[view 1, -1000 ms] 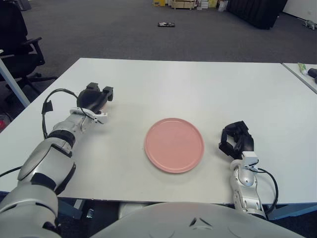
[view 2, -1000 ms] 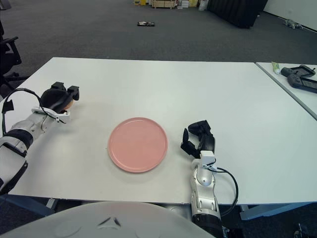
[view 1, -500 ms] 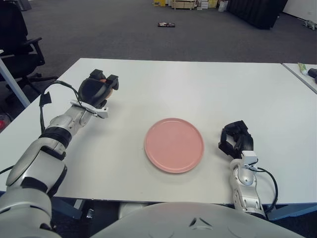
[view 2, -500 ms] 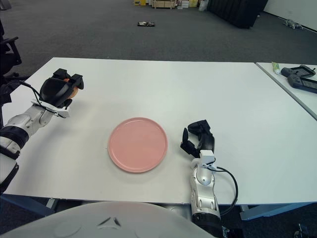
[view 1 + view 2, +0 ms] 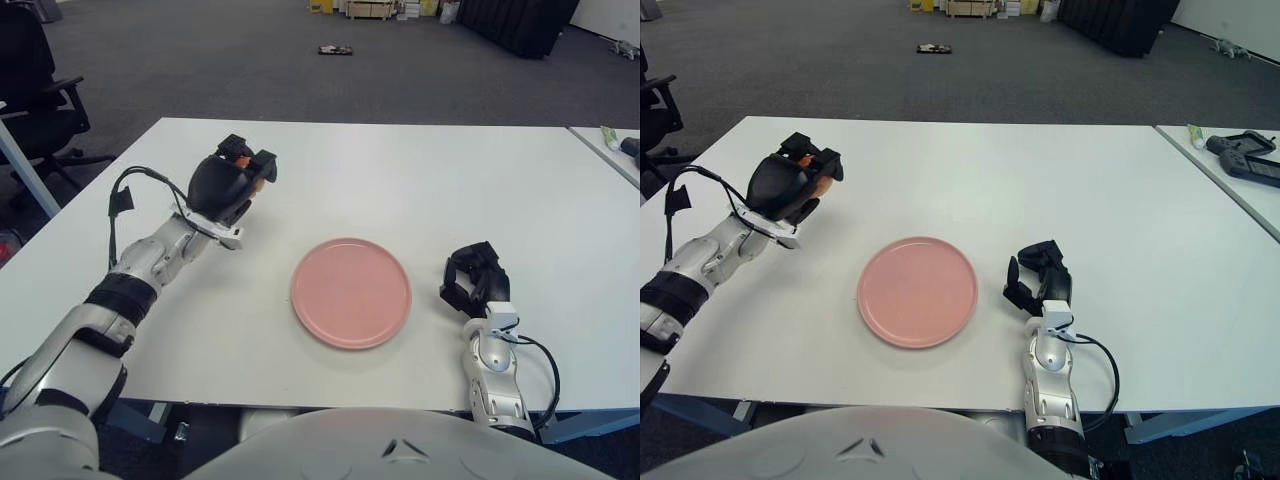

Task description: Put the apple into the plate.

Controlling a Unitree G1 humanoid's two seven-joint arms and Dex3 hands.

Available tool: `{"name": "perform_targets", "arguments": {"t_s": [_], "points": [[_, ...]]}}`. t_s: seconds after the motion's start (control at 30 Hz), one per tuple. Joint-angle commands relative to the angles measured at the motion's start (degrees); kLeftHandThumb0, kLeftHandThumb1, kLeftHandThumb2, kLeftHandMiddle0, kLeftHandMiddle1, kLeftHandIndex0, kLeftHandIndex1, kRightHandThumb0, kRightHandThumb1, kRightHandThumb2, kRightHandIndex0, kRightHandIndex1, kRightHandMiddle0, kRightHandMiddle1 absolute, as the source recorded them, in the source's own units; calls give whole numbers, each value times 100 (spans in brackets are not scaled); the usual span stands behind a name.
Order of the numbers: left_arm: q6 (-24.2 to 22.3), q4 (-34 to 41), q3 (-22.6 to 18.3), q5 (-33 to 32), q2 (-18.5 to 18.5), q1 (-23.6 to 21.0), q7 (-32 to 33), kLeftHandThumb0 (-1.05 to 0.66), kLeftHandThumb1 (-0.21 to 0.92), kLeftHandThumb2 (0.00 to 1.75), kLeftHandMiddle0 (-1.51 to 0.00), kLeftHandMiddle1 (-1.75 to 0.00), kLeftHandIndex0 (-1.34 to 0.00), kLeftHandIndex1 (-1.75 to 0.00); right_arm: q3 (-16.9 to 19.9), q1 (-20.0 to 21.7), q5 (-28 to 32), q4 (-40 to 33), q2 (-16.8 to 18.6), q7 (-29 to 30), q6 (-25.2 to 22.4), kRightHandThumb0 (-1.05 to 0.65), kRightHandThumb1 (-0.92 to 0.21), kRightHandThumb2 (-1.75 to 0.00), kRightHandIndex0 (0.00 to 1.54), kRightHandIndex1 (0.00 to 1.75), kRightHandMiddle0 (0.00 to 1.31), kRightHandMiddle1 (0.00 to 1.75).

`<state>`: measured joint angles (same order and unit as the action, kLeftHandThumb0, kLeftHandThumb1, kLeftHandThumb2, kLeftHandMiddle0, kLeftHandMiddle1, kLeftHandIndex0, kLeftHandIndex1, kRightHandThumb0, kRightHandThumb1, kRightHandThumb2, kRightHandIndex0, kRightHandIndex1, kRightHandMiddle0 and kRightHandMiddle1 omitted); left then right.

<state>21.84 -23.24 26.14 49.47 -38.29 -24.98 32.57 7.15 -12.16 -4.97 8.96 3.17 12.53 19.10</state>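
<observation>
curling around the apple [image 5: 243, 160], the fingers [image 5: 262, 163] of the left hand [image 5: 228, 184] pinched the fruit so closely that only a sliver of orange-red showed between them. the hand hung in the air over the left part of the surface [image 5: 400, 180], lifted clear of it, with the wrist and forearm trailing back toward the near left corner. a second before, the same hand had been lower and nearer the left edge; half a second before, it had already risen with the apple; by this moment it had travelled further toward the middle, closing on the plate [image 5: 351, 292]. that shift suggested the pick was done and the carry was under way, with the drop-off not yet made.

the apple was therefore held aloft, off to the left of the plate and toward the far side of it, well apart from its rim.

the pink plate sat near the middle of the near edge, flat and holding nothing. the right hand [image 5: 474, 281] showed just beside the plate on its right, fingers curled in and gripping nothing, in the same spot as in the previous views.
</observation>
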Motion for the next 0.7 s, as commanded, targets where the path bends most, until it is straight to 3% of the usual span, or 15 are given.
{"name": "perform_targets", "arguments": {"t_s": [0.0, 0.23, 0.67], "points": [[-36, 583, -36, 59, 153, 112, -356, 0, -1, 162, -93, -153, -64, -175, -21, 87, 15, 71, -46, -38, -36, -41, -53, -105, 60, 142, 44, 175], [162, 1225, 152, 137, 481, 325, -874, 0, -1, 163, -91, -157, -63, -175, -37, 71, 17, 125, -89, -96, 105, -41, -54, -105, 60, 141, 44, 175], [983, 1394, 442, 351, 776, 324, -1318, 0, 7, 157, -83, -164, -57, -175, -8, 80, 84, 222, -86, -206, 264, -41, -55, -103, 59, 140, 43, 175]]}}
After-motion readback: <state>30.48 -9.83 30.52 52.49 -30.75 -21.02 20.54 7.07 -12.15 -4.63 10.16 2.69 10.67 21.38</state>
